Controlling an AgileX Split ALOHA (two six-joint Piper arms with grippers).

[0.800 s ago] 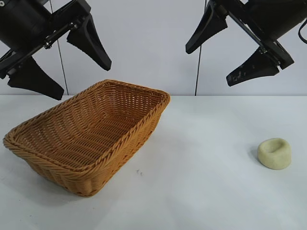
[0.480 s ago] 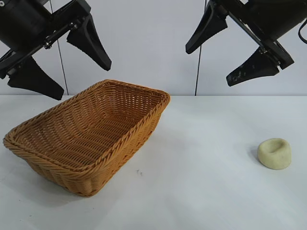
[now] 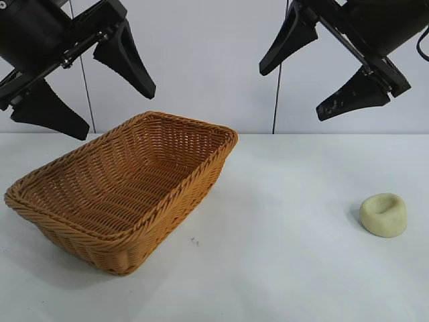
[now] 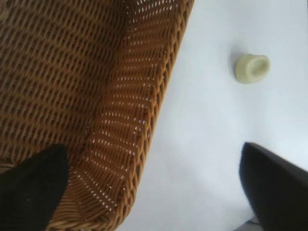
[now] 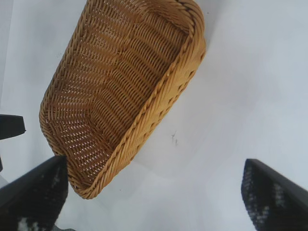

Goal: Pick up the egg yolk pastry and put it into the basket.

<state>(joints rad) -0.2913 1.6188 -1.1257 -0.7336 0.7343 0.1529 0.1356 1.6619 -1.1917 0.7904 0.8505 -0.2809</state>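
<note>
The egg yolk pastry [image 3: 383, 215] is a pale cream puck with a dented top, lying alone on the white table at the right; the left wrist view shows the egg yolk pastry [image 4: 251, 68] too. The orange-brown wicker basket [image 3: 167, 201] stands at the left with nothing inside, and the right wrist view shows the basket [image 5: 159, 103] from above. My left gripper [image 3: 84, 94] hangs open high above the basket's left end. My right gripper [image 3: 322, 74] hangs open high above the table, up and left of the pastry. Neither holds anything.
The white table [image 3: 281, 268] stretches bare between basket and pastry, with a small dark mark [image 3: 193, 240] near the basket's front corner. A white wall with two thin dark seams stands behind.
</note>
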